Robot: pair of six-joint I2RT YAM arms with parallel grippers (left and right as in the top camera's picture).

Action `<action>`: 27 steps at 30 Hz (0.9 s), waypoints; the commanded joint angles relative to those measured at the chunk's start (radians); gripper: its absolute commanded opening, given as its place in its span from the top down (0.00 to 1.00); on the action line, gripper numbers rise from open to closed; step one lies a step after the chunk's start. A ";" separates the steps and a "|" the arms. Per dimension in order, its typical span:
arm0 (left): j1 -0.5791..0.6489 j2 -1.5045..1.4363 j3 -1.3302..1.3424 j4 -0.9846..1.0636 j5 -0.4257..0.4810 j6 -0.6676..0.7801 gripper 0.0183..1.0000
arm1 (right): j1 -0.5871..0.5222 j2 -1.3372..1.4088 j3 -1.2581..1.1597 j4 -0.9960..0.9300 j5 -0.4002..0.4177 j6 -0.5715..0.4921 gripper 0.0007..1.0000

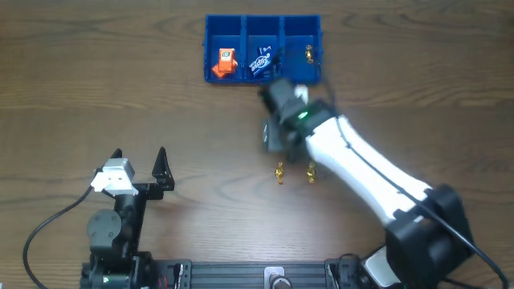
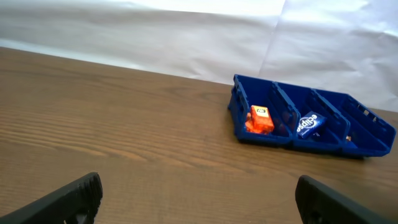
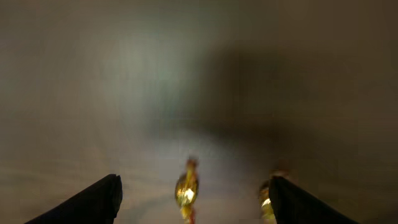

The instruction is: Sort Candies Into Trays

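Observation:
A blue three-compartment tray point(image 1: 263, 26) stands at the back centre of the table. It holds an orange candy point(image 1: 225, 63) in its left bin, a blue candy point(image 1: 262, 63) in the middle and a gold candy point(image 1: 309, 54) in the right. Two gold candies point(image 1: 279, 172) point(image 1: 311, 172) lie side by side on the wood in front of it. My right gripper point(image 1: 275, 143) hangs open just above them; in its wrist view one gold candy point(image 3: 186, 190) lies between the fingers point(image 3: 93, 199) and the other point(image 3: 266, 202) by the far finger. My left gripper point(image 1: 139, 159) stands open at the left, holding nothing.
In the left wrist view the tray point(image 2: 367, 124) sits far off with bare wood between it and the open left gripper point(image 2: 199, 214). A white backdrop point(image 2: 155, 31) rises behind the table's far edge.

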 commanded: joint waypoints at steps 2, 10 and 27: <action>0.002 -0.006 -0.018 -0.037 0.011 0.014 0.00 | 0.060 0.091 -0.056 0.039 -0.043 0.101 0.23; 0.002 -0.006 -0.018 -0.038 0.011 0.014 0.00 | 0.068 0.196 -0.060 0.051 -0.051 0.123 0.36; 0.002 -0.006 -0.018 -0.038 0.011 0.014 0.00 | 0.068 0.234 -0.060 0.043 -0.051 0.142 0.75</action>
